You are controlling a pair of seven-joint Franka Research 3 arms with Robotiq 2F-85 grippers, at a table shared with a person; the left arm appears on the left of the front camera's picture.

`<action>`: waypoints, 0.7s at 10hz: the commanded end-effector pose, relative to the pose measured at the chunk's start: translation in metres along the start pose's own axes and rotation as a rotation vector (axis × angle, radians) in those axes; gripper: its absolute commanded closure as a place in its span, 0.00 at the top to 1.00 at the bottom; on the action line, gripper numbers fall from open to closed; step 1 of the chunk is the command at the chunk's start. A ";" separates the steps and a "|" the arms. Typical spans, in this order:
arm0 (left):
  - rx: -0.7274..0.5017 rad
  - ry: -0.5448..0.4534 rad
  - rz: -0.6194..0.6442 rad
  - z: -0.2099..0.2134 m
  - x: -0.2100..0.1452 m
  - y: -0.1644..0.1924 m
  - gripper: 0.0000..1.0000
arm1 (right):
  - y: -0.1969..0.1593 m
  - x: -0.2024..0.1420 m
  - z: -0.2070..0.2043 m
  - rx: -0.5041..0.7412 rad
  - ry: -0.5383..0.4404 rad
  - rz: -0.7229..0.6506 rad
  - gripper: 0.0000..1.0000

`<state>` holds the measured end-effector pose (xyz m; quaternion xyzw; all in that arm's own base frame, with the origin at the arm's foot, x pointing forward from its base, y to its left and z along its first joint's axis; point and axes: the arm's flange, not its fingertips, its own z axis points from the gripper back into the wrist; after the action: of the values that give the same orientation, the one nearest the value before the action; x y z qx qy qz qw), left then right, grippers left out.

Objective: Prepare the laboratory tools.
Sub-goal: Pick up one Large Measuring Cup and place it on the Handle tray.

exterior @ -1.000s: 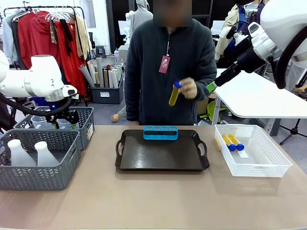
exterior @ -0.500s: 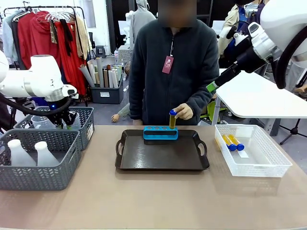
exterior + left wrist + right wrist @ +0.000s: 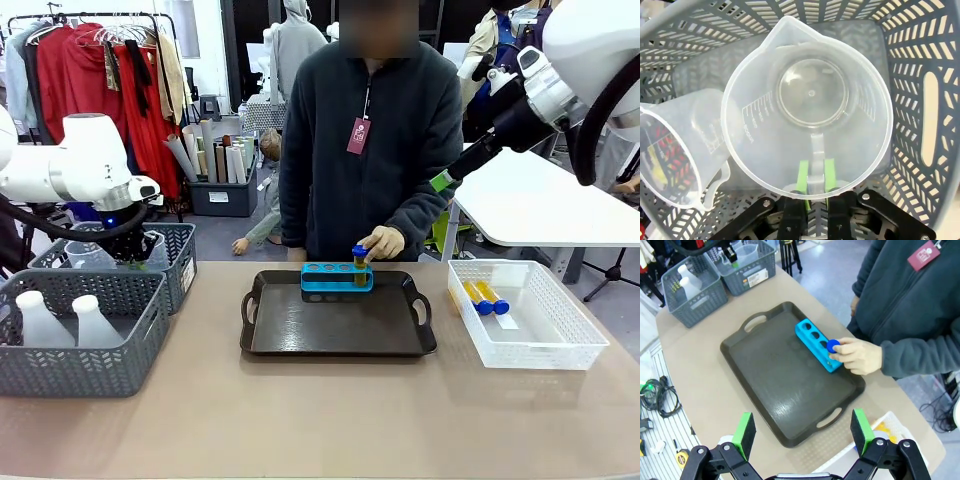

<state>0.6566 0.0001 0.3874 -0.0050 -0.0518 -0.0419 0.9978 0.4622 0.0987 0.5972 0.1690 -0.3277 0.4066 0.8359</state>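
A tan table [image 3: 320,425] is seen. At its left, two grey slatted baskets are set, one near [image 3: 90,365] and one just behind it [image 3: 183,262]. A dark handled tray [image 3: 330,330] is placed mid-table, and a white mesh basket [image 3: 545,355] at the right.

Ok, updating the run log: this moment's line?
left fingers shut on clear plastic beaker handle; right fingers open; person's hand seats blue-capped yellow tube in blue rack
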 end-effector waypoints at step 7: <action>0.065 -0.051 -0.124 0.156 -0.044 -0.038 0.00 | -0.001 0.000 0.001 0.013 -0.017 -0.004 1.00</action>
<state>0.6022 -0.0284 0.5308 0.0208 -0.0745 -0.0835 0.9935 0.4623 0.0986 0.5970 0.1690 -0.3275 0.4065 0.8360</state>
